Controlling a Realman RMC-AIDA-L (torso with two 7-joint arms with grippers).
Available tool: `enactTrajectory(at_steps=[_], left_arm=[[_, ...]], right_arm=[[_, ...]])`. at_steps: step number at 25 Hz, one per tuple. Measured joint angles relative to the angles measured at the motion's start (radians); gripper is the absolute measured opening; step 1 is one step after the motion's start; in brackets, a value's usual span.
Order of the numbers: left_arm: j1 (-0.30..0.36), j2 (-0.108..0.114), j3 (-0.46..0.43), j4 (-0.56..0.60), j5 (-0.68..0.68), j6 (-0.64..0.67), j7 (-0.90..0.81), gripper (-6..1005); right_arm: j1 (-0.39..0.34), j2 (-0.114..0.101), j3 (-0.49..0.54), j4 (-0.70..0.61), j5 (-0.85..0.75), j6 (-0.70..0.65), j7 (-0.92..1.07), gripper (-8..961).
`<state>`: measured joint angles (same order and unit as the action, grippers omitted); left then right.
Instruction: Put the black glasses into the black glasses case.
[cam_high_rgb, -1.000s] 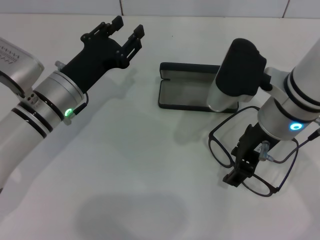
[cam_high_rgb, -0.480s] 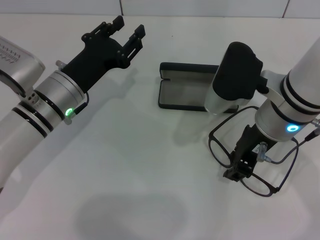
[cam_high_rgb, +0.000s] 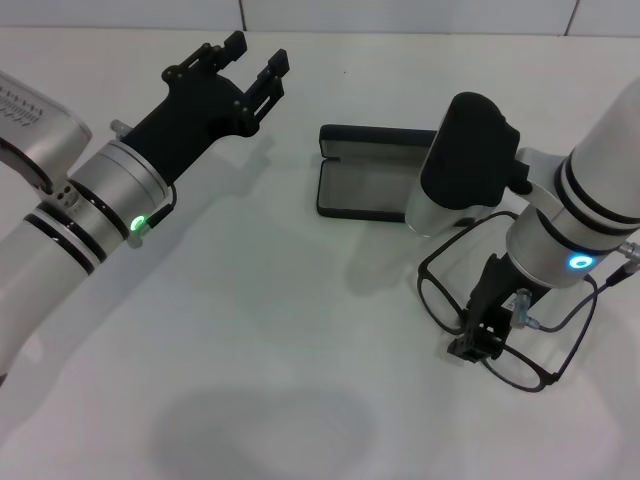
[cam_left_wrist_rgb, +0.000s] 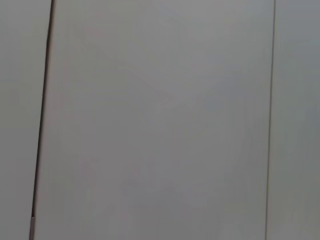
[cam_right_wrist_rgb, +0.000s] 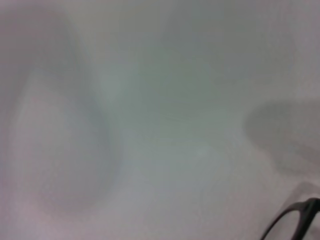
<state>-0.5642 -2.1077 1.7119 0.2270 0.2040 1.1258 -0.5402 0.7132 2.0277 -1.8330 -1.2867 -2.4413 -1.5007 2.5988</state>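
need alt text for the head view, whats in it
The right gripper is down at the bridge of the black glasses lying on the white table, just in front of the open black glasses case. The left gripper hangs open above the table's far left, away from both.

light: bright, even | shadows: soft, on table (cam_high_rgb: 300, 400) | right wrist view: blurred

The black glasses case (cam_high_rgb: 370, 180) lies open on the table, grey lining up, lid at the far side. The black glasses (cam_high_rgb: 445, 300), thin-framed with unfolded temples, lie just beside its near right corner.
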Motion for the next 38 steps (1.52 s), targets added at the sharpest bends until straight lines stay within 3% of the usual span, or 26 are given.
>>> enactTrajectory(at_steps=[3,17,24,31,32,36,38], left_arm=[[0.000,0.000,0.000,0.000,0.000,0.000,0.006,557],[0.009,0.000,0.025,0.006,-0.004,0.002,-0.001,557],[0.018,0.000,0.025,0.004,-0.046,0.008,-0.017,557],[0.027,0.007,0.066,0.012,-0.040,0.068,-0.120,554],[0.027,0.009,0.066,0.012,-0.028,0.085,-0.135,553],[0.022,0.018,0.065,0.012,0.037,0.151,-0.205,546],[0.012,0.039,0.060,0.012,0.095,0.215,-0.279,546]], right_arm=[[0.000,0.000,0.000,0.000,0.002,0.000,0.000,374],[0.005,-0.006,0.044,-0.022,0.007,-0.060,-0.028,117],[0.001,-0.009,0.072,-0.031,0.002,-0.085,-0.069,117],[-0.074,-0.008,0.268,-0.142,0.063,-0.193,-0.185,117],[-0.105,-0.008,0.381,-0.166,0.131,-0.247,-0.259,117],[-0.138,-0.009,0.528,-0.169,0.226,-0.319,-0.364,117],[-0.152,-0.008,0.629,-0.164,0.291,-0.373,-0.434,117]])
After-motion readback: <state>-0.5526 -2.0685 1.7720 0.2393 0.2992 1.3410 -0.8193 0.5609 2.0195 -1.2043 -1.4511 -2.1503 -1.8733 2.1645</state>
